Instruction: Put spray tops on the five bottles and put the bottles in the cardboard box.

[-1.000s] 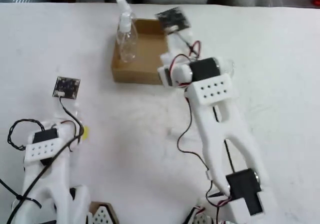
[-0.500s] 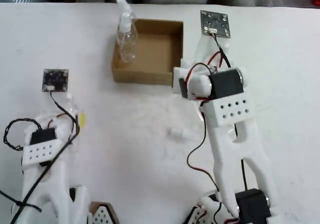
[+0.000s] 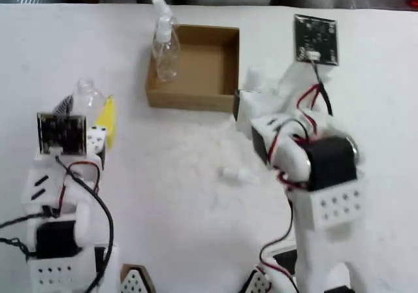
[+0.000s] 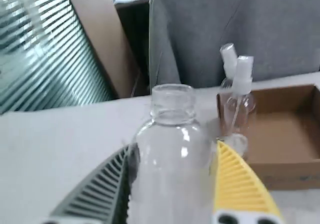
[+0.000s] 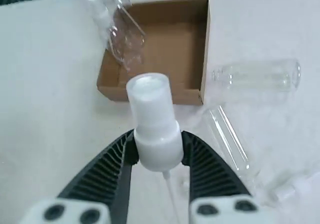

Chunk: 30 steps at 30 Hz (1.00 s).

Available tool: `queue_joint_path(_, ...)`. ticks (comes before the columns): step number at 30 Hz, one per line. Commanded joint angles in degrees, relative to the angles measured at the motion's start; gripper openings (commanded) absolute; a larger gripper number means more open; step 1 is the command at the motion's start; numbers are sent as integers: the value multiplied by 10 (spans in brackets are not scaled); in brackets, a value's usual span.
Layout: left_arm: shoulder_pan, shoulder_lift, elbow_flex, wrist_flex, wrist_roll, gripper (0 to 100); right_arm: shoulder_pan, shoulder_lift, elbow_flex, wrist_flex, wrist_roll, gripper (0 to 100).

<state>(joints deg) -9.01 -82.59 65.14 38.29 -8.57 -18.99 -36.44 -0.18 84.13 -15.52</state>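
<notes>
Clear uncapped bottle (image 4: 170, 129) upright, pinched in left gripper (image 4: 173, 151) fingers, left of cardboard box (image 3: 186, 100). Box at far middle of table (image 3: 176, 195): two topped bottles (image 3: 164, 48) against its left wall. One loose top (image 3: 235, 173) in front. Right gripper (image 5: 157, 139) fingers clamp a white spray top (image 5: 150, 104) (two bare bottles (image 5: 255, 77) lie right of box).

Nothing legible is showing: the cardboard box (image 3: 189, 101), the clear bottles (image 3: 164, 48) and the arms' circuit boards (image 3: 316, 40) are bearing no readable print.
</notes>
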Motion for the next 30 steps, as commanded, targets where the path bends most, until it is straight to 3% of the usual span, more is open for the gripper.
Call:
queue_joint_path(1, 36, -39, -40, -20, 8, 177, 6, -60, -25, -49, -8, 18)
queue_joint_path(6, 73, -39, -44, -62, 17, 176, 1, -136, -25, -180, -8, 18)
queue_joint_path(12, 125, -39, -41, -154, 152, 176, 1, -193, -30, -349, -4, 16)
queue_joint_path(21, 278, -42, 42, -208, 162, 176, 1, -197, -38, -382, -8, 16)
queue_joint_path(30, 342, -42, 194, -313, 162, 176, -18, -121, -86, -394, -8, 16)
